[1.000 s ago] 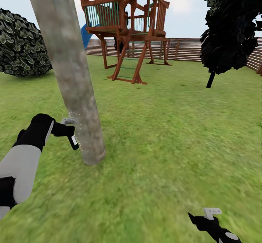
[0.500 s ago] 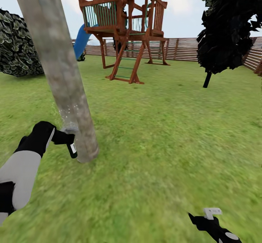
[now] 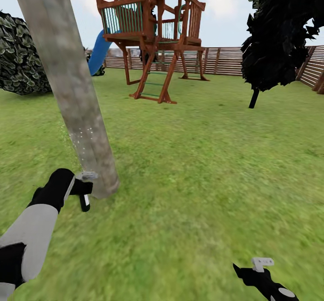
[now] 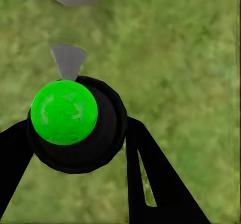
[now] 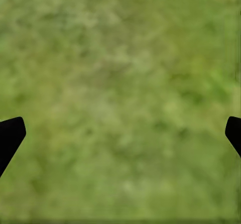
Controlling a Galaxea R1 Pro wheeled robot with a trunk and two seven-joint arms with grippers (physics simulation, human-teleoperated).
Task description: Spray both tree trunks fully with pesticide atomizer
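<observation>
The pesticide atomizer (image 3: 85,192) sits in my left hand (image 3: 79,187), clamped between the two black fingers (image 4: 150,184); in the left wrist view I look down on its round black body (image 4: 95,133) with the green spot (image 4: 64,112) on top and the grey nozzle pointing ahead toward the foot of the trunk. I hold it low, just beside the base of the near tree trunk (image 3: 72,89), on the trunk's left side as I face it.

Just ahead of and above that hand, a scatter of tiny white specks dots the bark partway up the trunk, so I judge this first trunk is being sprayed but is only partly covered; most of the column above the specks looks bare, and I cannot see its far side.

My right hand (image 3: 252,271) hangs low and well off to the right over the grass (image 3: 202,179), spread wide and holding nothing; the right wrist view has just its two fingertips (image 5: 10,133) at the edges and lawn between them.

Further ahead of both hands stands a wooden play tower (image 3: 153,35) with a blue slide. Far off to the right stands another dark-leaved tree (image 3: 279,31) before the slatted fence (image 3: 225,60). If it is the second tree, I judge it untouched, so more than half the job is left.
</observation>
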